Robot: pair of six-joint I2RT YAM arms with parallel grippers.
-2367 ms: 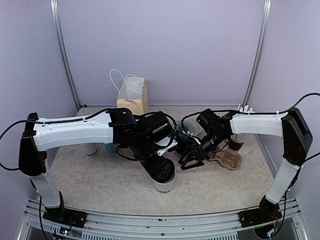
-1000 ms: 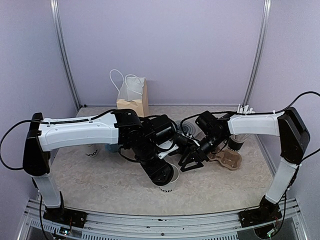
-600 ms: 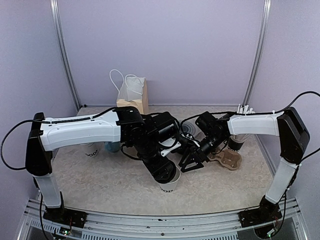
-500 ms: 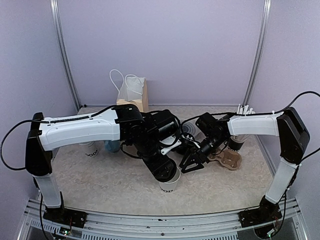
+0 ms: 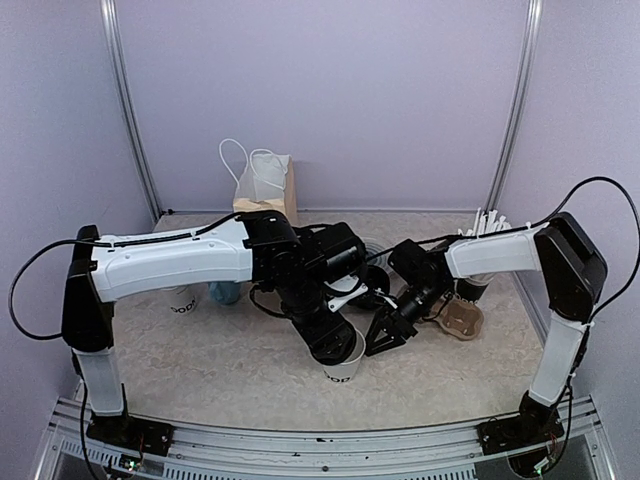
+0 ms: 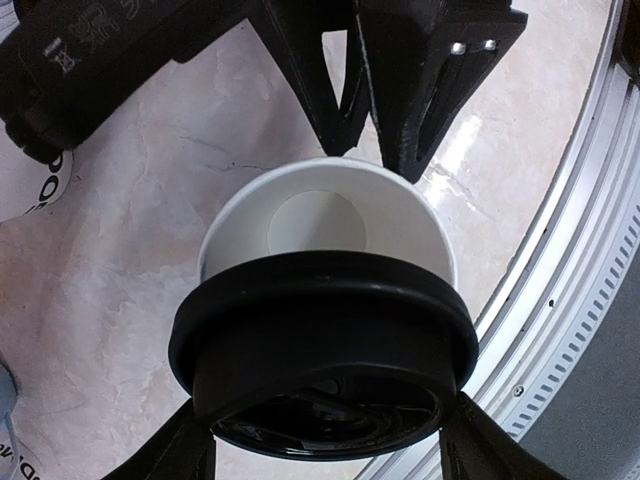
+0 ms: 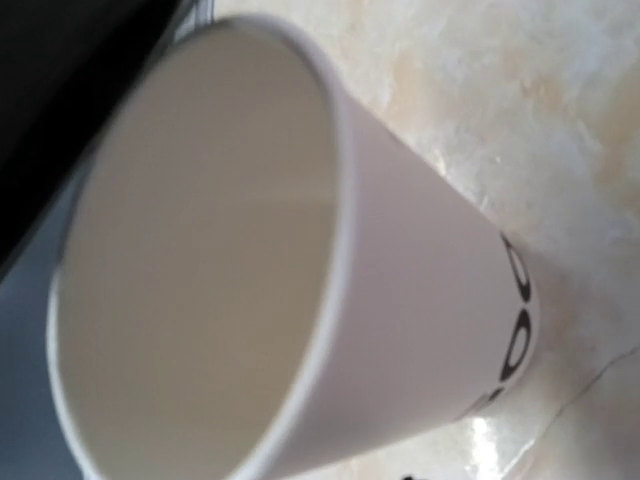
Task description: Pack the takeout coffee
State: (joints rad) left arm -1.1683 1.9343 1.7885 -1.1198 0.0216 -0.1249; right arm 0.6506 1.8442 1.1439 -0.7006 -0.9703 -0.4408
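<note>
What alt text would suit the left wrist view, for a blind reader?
A round black lid, gripped by the left arm's jaws, hides the near half of an open, empty white paper cup on a marbled table. The right arm's jaws stand at the cup's far rim.

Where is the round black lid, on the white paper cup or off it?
Off. The round black plastic lid sits in the left jaws, over only part of the white paper cup's open mouth; its inside shows.

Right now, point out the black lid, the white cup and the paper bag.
black lid (image 6: 320, 325): left wrist view, its near rim.
white cup (image 7: 420, 300): right wrist view, its outer wall.
paper bag (image 5: 268, 210): top view, brown front.
</note>
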